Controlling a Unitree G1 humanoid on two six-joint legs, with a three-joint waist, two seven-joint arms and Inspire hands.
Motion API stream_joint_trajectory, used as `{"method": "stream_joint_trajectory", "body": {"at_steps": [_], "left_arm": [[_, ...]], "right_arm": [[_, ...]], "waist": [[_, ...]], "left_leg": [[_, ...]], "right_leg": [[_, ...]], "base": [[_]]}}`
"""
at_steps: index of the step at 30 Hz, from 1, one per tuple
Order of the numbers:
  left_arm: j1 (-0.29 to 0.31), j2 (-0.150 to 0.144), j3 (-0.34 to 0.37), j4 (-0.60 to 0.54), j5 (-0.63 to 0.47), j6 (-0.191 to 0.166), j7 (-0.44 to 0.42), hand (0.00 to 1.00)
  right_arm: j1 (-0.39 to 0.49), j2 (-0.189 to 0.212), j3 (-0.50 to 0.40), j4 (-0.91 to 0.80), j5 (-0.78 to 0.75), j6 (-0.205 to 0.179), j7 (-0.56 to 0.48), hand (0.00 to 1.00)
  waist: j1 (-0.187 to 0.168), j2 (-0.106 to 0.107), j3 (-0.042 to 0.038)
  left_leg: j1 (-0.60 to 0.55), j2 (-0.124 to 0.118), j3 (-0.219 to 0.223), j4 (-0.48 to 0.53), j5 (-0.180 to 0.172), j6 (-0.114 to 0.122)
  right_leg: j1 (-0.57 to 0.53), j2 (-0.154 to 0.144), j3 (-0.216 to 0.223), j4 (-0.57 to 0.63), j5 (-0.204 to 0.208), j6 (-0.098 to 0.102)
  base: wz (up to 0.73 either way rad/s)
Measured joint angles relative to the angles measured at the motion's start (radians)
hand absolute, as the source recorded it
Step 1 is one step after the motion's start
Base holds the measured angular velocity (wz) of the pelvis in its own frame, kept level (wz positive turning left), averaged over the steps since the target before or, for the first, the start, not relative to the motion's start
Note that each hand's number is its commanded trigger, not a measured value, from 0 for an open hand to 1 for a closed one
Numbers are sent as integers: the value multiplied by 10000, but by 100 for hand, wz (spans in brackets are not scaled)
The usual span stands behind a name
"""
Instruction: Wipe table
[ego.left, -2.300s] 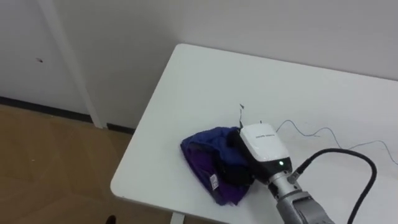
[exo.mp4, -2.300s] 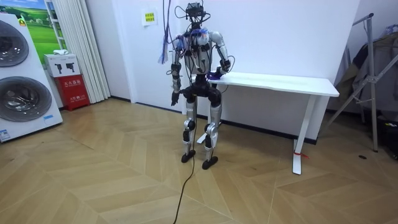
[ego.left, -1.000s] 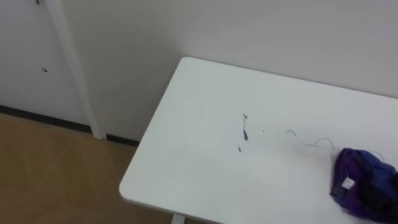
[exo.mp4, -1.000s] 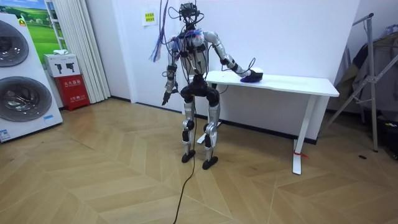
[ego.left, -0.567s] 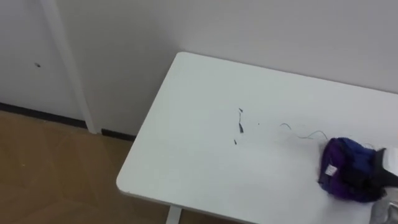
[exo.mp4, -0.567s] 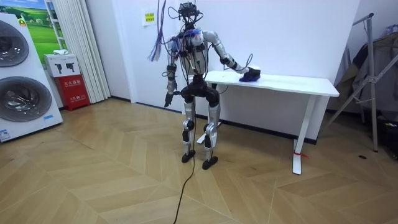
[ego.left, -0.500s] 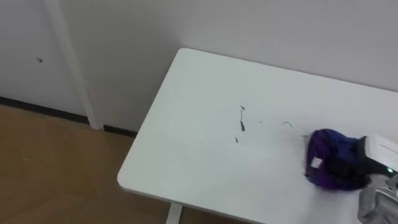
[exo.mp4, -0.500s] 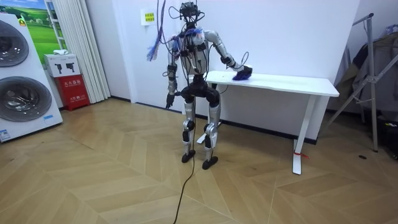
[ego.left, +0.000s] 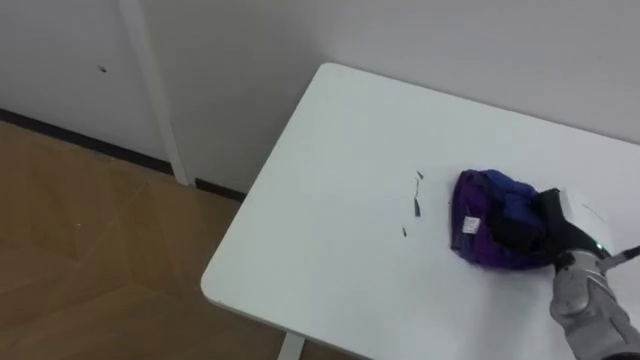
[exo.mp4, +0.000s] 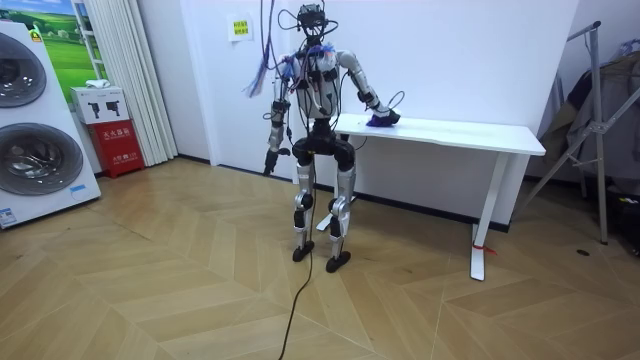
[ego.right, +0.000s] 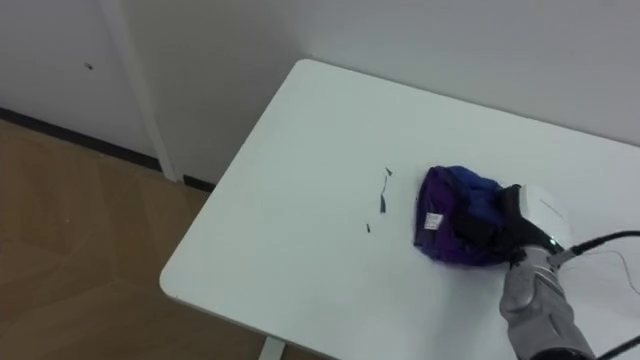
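The right hand, fingers curled round a crumpled purple-and-blue cloth, presses it on the white rectangular bench.

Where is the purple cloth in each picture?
Left eye view: purple cloth right of centre on the white table, held by the right robot hand.
Right eye view: cloth right of centre again.
Room view: cloth upper middle, at the table's end by the robot.
Shared landmark: the white table.

The right hand has dark fingers, a white back and a grey metal wrist.
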Motion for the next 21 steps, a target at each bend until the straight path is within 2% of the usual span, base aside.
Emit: {"method": "stream_joint_trajectory", "body": {"at_steps": [2, 3, 5, 9, 11, 15, 18, 21], "left_arm": [[-23, 77, 126, -24, 5, 4, 1, 0], [-13, 77, 184, -28, 6, 5, 17, 0], [-13, 87, 406, 10, 21, 45, 55, 0], [170, 73, 1052, -292, 82, 145, 87, 0], [238, 70, 1546, -336, 399, 149, 118, 0], [263, 79, 1855, -331, 476, 241, 199, 0], [395, 73, 1848, -330, 447, 308, 258, 0], [348, 26, 1678, -299, 386, 331, 309, 0]], "right_arm": [[214, -8, -474, 339, 221, -278, -135, 100], [267, -13, -563, 449, 271, -354, -180, 100], [729, -15, -1296, 646, 264, -622, -239, 100], [1615, -126, -2302, 846, 664, -872, -615, 100], [2330, -394, -2946, 1106, 963, -963, -687, 100], [3275, -747, -3557, 1665, 1049, -947, -921, 100], [3670, -856, -3645, 1642, 1031, -694, -1070, 100], [3366, -862, -3478, 1305, 784, -50, -1070, 100]], "waist": [[-161, 57, -127], [-233, 59, -122], [-588, 36, -143], [-895, -79, -156], [-1111, -214, -195], [-1161, -373, -238], [-1150, -387, -231], [-995, -356, -226]], "left_leg": [[47, -18, -3, -2, 22, 35], [99, -20, -2, -4, 26, 41], [186, -30, 24, -6, 10, 67], [225, -23, 183, 15, -28, 128], [173, -24, 103, 112, -69, 179], [298, -11, 108, 132, -162, 202], [397, 4, 230, 186, -240, 209], [499, 14, 302, 187, -241, 215]], "right_leg": [[77, -41, 9, -20, -2, 3], [142, -48, 1, -43, -2, 5], [331, -72, 1, -18, -12, 21], [373, -80, 17, 8, -14, 26], [404, -86, 17, 18, -10, 33], [527, -76, 25, 63, -5, 41], [555, -55, 122, 140, 2, 52], [577, -70, 209, 136, 15, 75]], "base": [[9], [9], [21], [-1], [11], [-2], [-17], [-22]]}}
